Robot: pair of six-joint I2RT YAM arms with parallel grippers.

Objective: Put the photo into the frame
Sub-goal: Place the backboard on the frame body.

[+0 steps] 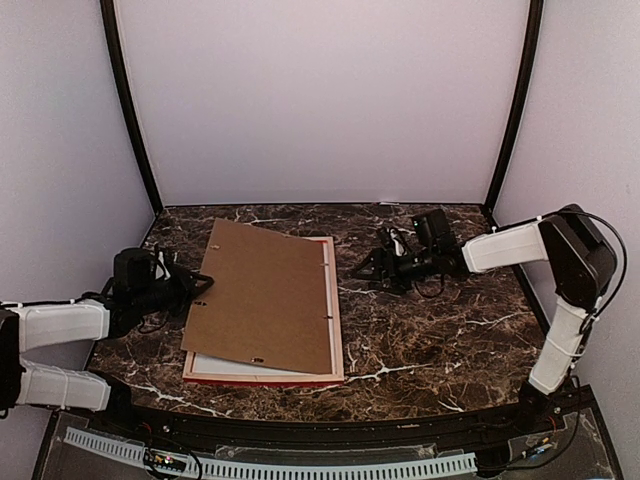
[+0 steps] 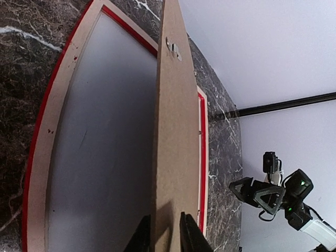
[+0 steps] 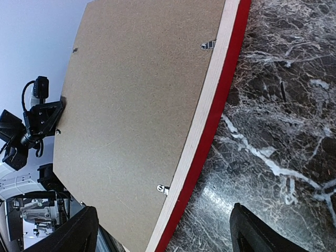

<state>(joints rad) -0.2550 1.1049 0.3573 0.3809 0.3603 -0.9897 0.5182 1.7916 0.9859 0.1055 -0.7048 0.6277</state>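
Table (image 1: 450, 340): dark marble top with white veins. Everything you see here lies on it or hangs over it.

Frame (image 1: 337, 330): lies face down, left of the table's middle. You see its pale wood back, with red showing along the outer edge.

Board (image 1: 265, 295): brown backing board on top of the frame, turned askew. Its far left corner pokes past the frame. Its left edge is raised off the frame, and its right edge sits down by the frame's right rail.

Pale sheet (image 2: 105, 157): fills the frame's opening under the raised board. You cannot tell whether it is photo, mat or glass.

Right gripper (image 1: 368, 266): hangs low over bare table, just right of the frame's far right corner. Its jaws are spread wide with nothing between them.

Left gripper (image 1: 200, 290): sits at the board's left edge. Its fingers (image 2: 190, 236) stand one on each side of that edge, only narrowly apart. You cannot tell whether they are pressing on the board.

Tabs (image 3: 208, 44): small metal clips on the board, along its edges.
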